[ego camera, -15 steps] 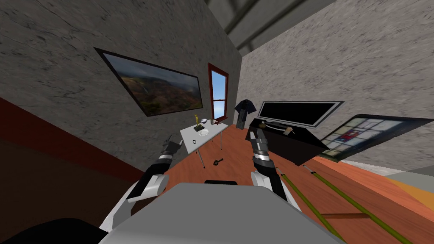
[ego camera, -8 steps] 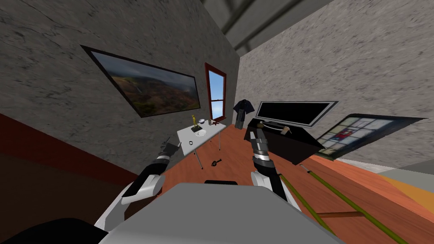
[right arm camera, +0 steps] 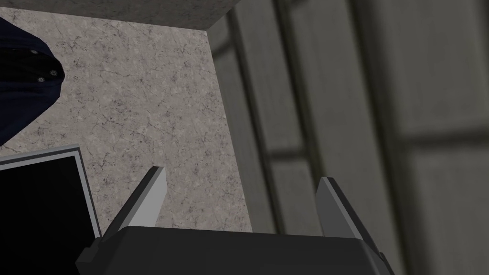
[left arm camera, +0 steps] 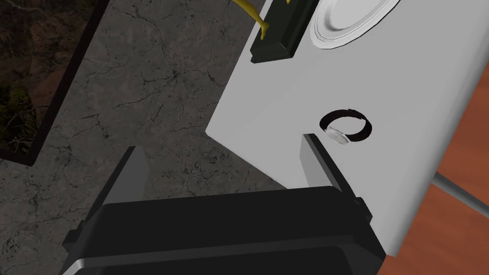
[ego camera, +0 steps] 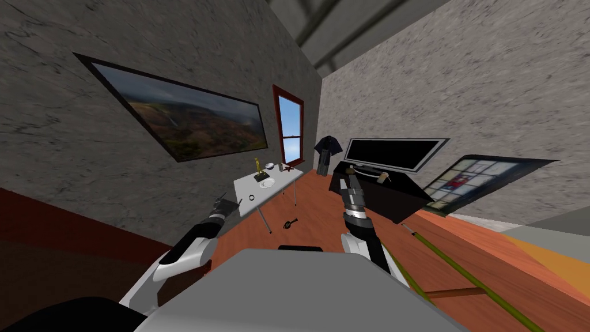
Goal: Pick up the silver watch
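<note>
Watch (left arm camera: pixel 345 129) lies on the white counter (left arm camera: pixel 410 114), near the end that is closest to me. It is a dark band bent in a ring, with a pale silver face on the side toward the gripper. The left gripper (left arm camera: pixel 222 145) hangs over the corner of this counter, its fingers apart and nothing between them. The watch is just beyond the tip of one finger, a little outside the gap, and I cannot tell if it touches. Farther along the counter are a white plate (left arm camera: pixel 353 14) and, beside it toward the wall, a trophy (left arm camera: pixel 277 40), a yellow figure on a dark base. The right gripper (ego camera: pixel 347 183) is held up ahead, well apart from the counter. Its fingers are also apart and hold nothing.
</note>
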You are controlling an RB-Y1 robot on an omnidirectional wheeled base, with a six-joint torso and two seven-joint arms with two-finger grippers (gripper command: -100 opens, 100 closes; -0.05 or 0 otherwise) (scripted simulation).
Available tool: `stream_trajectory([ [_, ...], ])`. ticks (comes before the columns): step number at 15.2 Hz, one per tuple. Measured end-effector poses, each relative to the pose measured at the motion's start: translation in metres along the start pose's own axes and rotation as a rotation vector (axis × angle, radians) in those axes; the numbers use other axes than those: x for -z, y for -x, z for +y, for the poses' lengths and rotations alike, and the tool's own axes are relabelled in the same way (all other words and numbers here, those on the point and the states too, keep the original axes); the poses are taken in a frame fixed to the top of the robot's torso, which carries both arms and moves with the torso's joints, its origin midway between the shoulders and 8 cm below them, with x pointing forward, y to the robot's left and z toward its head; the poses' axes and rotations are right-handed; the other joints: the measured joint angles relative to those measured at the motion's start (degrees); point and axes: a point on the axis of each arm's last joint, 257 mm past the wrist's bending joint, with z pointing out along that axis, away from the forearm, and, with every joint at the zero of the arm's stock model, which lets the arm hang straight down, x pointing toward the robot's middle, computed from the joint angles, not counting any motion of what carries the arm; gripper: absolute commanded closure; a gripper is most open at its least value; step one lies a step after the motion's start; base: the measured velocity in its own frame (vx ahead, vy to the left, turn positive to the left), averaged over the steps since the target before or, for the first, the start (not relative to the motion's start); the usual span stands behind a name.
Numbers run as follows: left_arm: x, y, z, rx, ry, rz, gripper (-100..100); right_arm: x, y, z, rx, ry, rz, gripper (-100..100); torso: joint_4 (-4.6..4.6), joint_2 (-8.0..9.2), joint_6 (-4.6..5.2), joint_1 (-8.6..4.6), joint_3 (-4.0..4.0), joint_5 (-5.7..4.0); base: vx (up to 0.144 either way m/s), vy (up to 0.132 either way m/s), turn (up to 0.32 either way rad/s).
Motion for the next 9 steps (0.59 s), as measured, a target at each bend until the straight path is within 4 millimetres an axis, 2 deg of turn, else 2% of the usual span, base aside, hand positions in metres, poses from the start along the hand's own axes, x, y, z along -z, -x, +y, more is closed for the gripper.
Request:
stream_trajectory([
  [7, 0.002, 0.061, 0.004, 0.120, 0.061, -0.163, -100, 0.000, 0.000, 0.000, 0.000, 0.000, 0.000, 0, -0.01, -0.08, 0.01, -0.03, -0.04, 0.00, 0.072, -0.081, -0.031],
  [9, 0.003, 0.073, 0.004, 0.148, 0.074, -0.202, -100, 0.000, 0.000, 0.000, 0.000, 0.000, 0.000, 0, -0.01, -0.04, 0.00, 0.05, -0.02, 0.01, 0.075, -0.067, -0.037],
])
